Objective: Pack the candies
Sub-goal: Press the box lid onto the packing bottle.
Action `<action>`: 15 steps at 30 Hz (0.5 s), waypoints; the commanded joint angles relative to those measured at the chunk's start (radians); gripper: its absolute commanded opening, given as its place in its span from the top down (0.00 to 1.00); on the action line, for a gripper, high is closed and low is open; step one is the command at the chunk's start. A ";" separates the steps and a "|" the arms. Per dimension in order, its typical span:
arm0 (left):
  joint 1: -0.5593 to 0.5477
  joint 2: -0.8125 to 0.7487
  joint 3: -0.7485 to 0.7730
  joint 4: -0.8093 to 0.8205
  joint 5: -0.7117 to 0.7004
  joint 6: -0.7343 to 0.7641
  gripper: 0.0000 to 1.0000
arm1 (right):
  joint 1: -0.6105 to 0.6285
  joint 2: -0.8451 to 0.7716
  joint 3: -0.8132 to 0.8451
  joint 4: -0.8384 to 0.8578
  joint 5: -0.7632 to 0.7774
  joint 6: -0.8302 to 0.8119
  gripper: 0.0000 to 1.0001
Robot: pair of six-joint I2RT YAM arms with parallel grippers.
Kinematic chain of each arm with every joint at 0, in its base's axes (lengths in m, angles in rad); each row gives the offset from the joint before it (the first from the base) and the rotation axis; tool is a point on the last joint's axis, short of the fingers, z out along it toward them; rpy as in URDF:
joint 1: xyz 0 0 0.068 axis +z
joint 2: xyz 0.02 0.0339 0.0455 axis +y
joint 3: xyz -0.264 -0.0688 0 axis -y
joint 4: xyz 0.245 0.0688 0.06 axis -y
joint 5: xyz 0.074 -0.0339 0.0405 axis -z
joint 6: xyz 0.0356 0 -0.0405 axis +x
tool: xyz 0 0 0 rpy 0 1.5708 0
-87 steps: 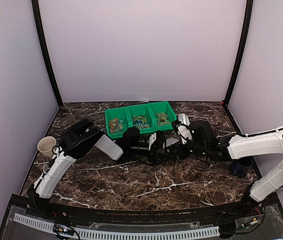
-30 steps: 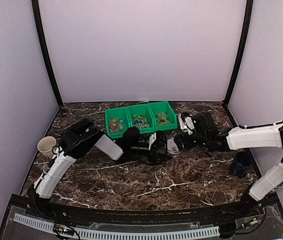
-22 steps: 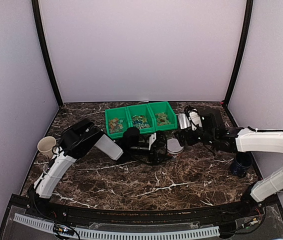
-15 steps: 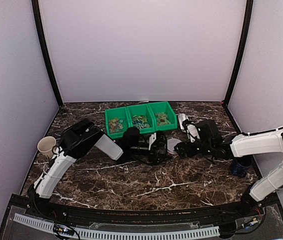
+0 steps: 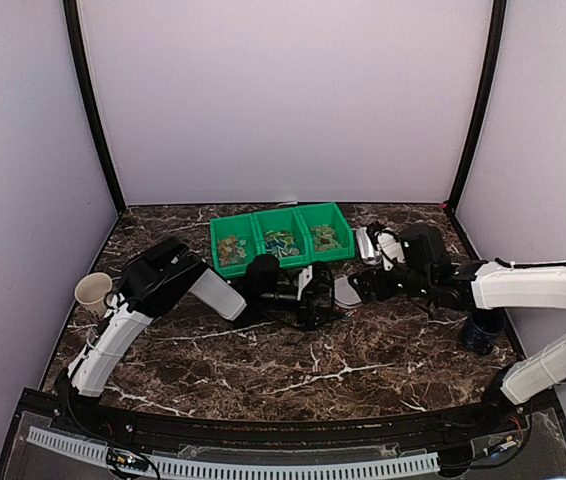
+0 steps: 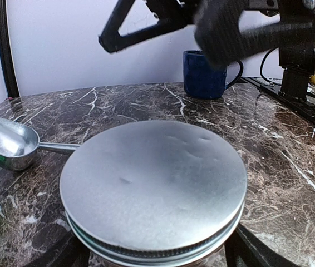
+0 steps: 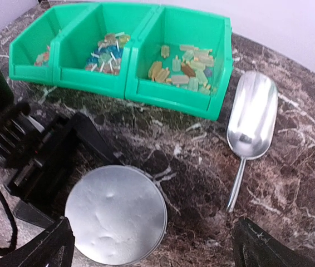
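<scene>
The candies (image 7: pixel 182 64) lie in all three compartments of the green bin (image 7: pixel 168 100), which sits at the middle of the table's (image 5: pixel 263 370) far edge. A metal scoop (image 7: pixel 252 117) lies on the table just beside the bin's right end. Nearer the table's middle, the left gripper (image 6: pixel 154 258) is clamped around a jar (image 7: pixel 116 214) with a silver lid, while the right gripper (image 7: pixel 157 247) hangs over it, jaws wide apart and holding nothing; a blue mug (image 5: pixel 481 330) stands near the right edge.
</scene>
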 commanded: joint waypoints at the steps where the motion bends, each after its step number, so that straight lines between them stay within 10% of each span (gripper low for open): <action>1: -0.004 0.131 -0.072 -0.250 -0.060 0.119 0.17 | 0.008 -0.025 0.018 0.064 0.003 -0.041 0.02; 15: -0.004 0.132 -0.072 -0.247 -0.060 0.121 0.17 | 0.014 0.102 -0.081 0.050 -0.010 0.047 0.01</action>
